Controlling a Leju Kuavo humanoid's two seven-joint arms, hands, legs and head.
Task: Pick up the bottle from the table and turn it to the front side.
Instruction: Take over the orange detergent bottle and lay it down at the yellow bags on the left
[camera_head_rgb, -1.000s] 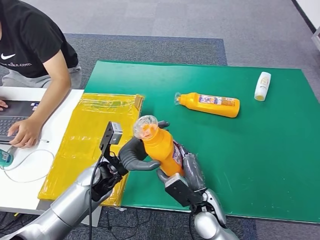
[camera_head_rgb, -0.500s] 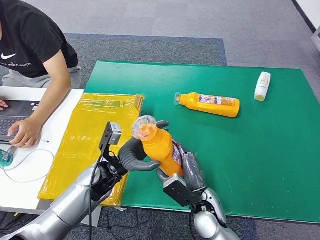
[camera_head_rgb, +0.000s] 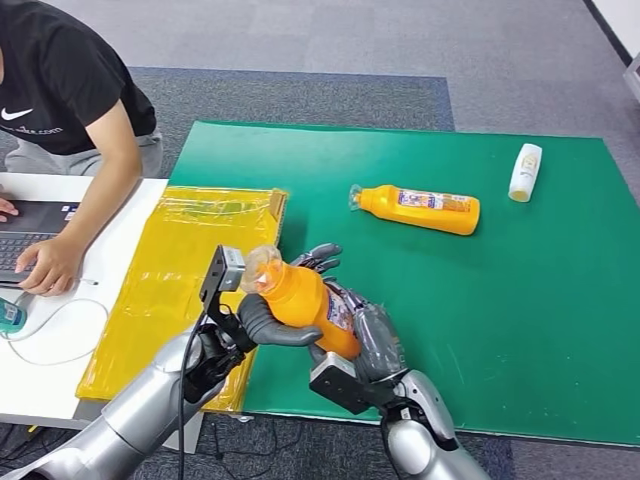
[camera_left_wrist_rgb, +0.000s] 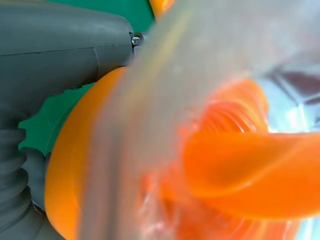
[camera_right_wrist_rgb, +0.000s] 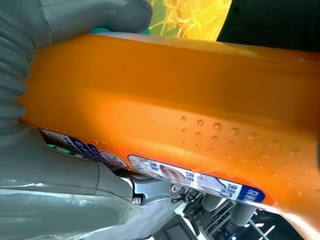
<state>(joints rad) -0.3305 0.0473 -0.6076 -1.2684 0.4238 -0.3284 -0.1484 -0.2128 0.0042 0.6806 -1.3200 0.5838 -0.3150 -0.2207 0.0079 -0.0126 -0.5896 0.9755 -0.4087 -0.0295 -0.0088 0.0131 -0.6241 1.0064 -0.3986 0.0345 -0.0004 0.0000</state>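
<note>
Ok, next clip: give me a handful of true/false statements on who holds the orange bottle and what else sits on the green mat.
1. Only the right robot hand holds the orange bottle. True: the left hand is open by its neck end, the right hand wraps its lower body.
2. The held bottle stands upright on the mat. False: it is lifted and tilted, cap toward the yellow sheet.
3. A second orange bottle lies on its side on the green mat. True.
4. The small white bottle lies on the yellow sheet. False: it lies on the mat, near its far right corner.
5. The person is touching the held bottle. False: their hand rests at the laptop.
</note>
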